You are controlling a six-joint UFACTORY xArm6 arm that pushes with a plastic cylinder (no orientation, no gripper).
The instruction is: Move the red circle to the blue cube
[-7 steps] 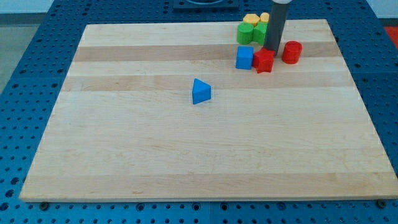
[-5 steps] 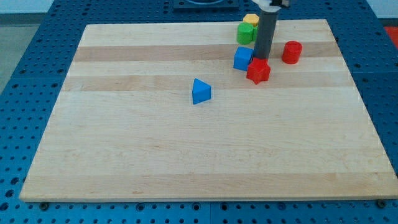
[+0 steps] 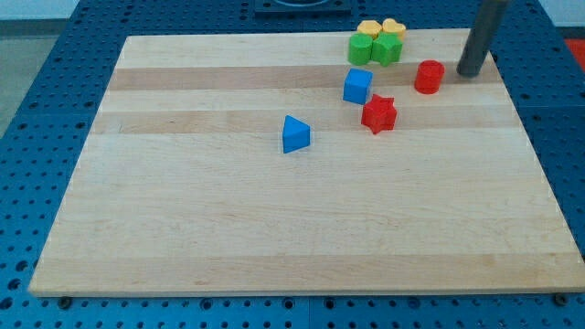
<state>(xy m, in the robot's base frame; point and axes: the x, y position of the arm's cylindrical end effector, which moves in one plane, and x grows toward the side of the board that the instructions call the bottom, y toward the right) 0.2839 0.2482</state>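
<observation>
My tip (image 3: 470, 73) has jumped from beside the red star-shaped block (image 3: 378, 113) to the view's right of the red circle block (image 3: 429, 77), near but apart – set, I judge, to push it left toward the blue cube block (image 3: 357, 86). It is a bare rod with nothing to open or close – its top is cut off, and the shapes of the green and yellow blocks (image 3: 377, 42) at the wooden board (image 3: 228, 219) top are easy to read.
</observation>
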